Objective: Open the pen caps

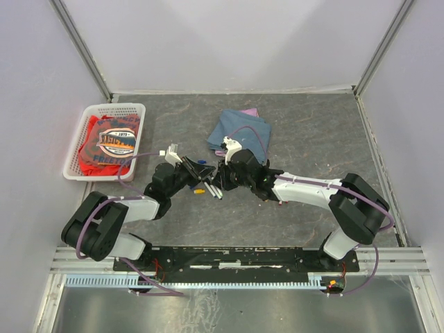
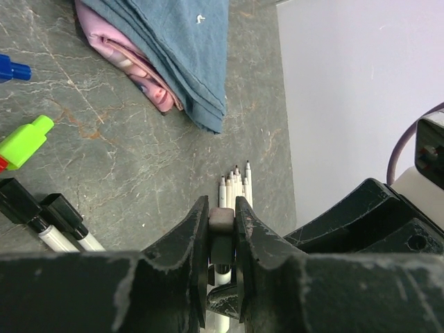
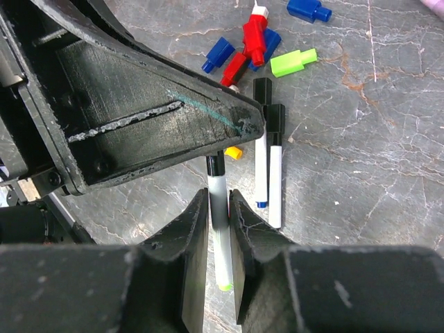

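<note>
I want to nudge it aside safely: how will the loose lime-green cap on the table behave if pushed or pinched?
The lime-green cap looks small and plastic, so probably very light and stiff. Its blocky, stepped shape suggests it would slide on the smooth table rather than roll. Pinched off-centre, it may well squirt out.

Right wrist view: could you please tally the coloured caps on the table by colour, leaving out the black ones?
Blue caps: 3
Red caps: 2
Green cap: 1
Yellow-orange cap: 1
Total: 7
</note>
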{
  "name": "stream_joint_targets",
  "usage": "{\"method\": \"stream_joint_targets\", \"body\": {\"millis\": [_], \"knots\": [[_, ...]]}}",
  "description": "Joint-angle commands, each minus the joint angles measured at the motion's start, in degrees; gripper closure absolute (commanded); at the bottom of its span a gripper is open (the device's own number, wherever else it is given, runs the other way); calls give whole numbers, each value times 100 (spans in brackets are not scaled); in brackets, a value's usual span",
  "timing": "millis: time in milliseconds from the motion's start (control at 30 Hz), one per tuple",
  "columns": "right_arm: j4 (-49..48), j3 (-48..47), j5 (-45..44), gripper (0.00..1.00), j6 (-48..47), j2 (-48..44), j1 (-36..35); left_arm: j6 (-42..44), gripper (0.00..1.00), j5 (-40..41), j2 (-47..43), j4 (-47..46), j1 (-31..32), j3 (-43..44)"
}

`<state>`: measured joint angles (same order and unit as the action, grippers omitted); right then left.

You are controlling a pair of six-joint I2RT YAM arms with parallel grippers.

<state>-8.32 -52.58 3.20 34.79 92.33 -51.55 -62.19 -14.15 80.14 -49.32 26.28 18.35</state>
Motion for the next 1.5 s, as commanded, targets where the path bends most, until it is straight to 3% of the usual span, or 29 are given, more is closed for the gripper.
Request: {"method": "stream_joint_targets", "body": {"millis": [0,167,300,533,800,1033,1300,1467], "knots": [[-426,6,198,77,94,32,71,-277,97,-202,37,-492,25,-20],[-365,25,202,99,64,104,117,-262,97,-193,57,-557,24,-1],[-40,-30,-52,99,-134,118,119,-250,97,-36,92,-434,16,72],[656,-81,-905,99,-634,148,56,-79,97,970,-92,649,26,482],[961,-87,-1960,99,-946,148,-266,-69,97,1779,-63,1048,195,1024],[819,76,-1928,99,-895,94,-279,46,97,1927,-7,1085,246,1235],[12,697,-810,99,-560,-488,3,543,97,1367,-140,648,144,1043],[490,672,-1098,99,-391,-696,233,1359,97,1808,-581,2020,116,1093]]}}
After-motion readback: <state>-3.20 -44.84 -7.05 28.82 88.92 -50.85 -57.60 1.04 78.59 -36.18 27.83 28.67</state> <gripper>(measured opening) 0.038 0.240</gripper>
